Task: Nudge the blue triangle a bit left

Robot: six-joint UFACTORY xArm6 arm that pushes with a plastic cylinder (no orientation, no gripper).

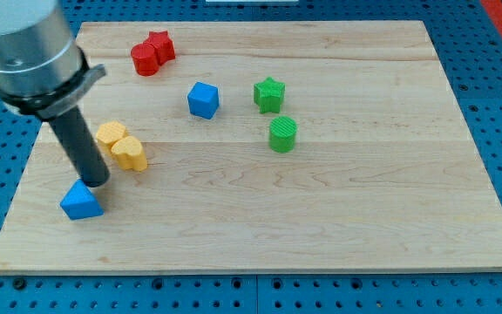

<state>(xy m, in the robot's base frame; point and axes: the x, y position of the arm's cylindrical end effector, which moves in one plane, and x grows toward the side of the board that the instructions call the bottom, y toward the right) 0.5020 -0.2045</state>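
The blue triangle [81,201] lies near the lower left corner of the wooden board [338,218]. My tip [97,182] stands just above and right of the triangle, touching or nearly touching its upper right edge. The dark rod rises from there toward the view's top left, under the grey arm body.
Two yellow blocks [121,144] sit just right of the rod. A blue cube [203,99] is at upper middle. A green star [269,93] and a green cylinder [282,133] are to its right. A red cylinder and red star [152,52] are near the top.
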